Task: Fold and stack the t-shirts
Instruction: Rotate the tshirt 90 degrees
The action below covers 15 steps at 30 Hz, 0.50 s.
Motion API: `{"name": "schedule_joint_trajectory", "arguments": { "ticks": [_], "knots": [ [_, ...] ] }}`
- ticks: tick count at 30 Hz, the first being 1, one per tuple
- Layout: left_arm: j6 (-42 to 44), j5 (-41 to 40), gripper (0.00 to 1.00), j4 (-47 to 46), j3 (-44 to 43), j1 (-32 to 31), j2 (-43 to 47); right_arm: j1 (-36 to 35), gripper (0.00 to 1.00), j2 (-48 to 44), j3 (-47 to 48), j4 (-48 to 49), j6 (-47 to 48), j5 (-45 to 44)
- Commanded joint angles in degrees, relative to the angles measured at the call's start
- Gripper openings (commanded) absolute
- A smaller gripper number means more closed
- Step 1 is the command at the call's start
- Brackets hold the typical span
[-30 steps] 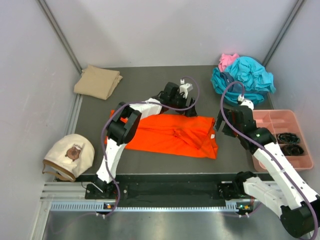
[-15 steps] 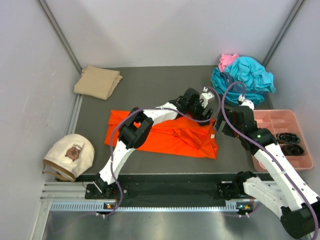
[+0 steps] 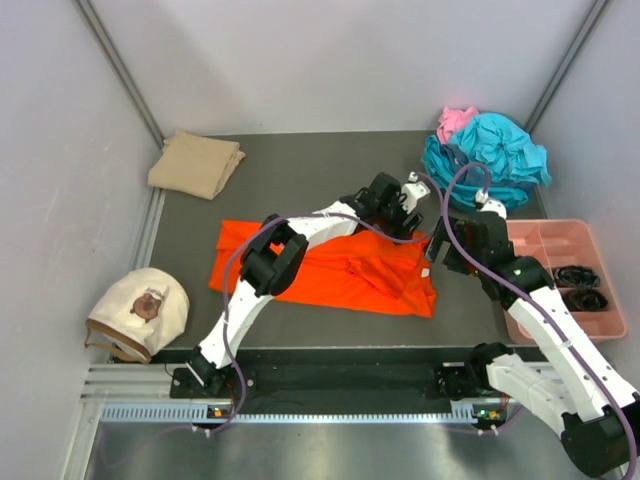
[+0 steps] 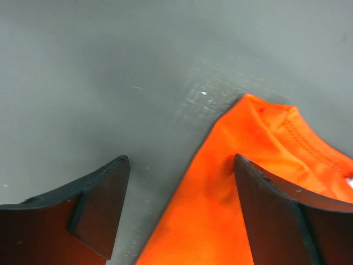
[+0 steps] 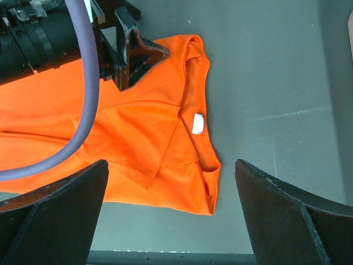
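Now your left gripper (image 4: 181,160) straddles the orange t-shirt's (image 4: 220,210) corner, jaws apart; one finger sits over the cloth. Your right gripper (image 5: 171,163) hovers above that shirt's edge — jaws wide.

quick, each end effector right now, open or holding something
Left end effector: open, holding nothing, jaws astride the orange t-shirt edge.
Right end effector: open, empty, above that shirt.

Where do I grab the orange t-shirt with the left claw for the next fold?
By its far right corner, coming down from above: the orange t-shirt lies flat there, its edge running between the fingers of the open left claw.
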State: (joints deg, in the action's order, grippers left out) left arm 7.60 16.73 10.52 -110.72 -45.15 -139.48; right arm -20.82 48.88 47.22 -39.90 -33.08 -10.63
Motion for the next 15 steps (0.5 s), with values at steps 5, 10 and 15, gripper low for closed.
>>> {"name": "schedule_joint_trajectory", "arguments": {
  "ticks": [5,10,15],
  "knots": [
    [2.86,-1.35,0.64,12.06,0.15,0.94,-4.31,0.25,0.97,-0.19,-0.90,1.75,-0.23,0.26],
    [4.27,1.11,0.55,14.69,0.50,0.94,-4.40,0.25,0.97,-0.10,-1.52,2.28,-0.49,0.53],
    [4.62,5.93,0.50,16.98,0.68,0.94,-3.87,0.25,0.97,-0.02,-1.87,2.46,-0.49,0.61]
  ]
}}
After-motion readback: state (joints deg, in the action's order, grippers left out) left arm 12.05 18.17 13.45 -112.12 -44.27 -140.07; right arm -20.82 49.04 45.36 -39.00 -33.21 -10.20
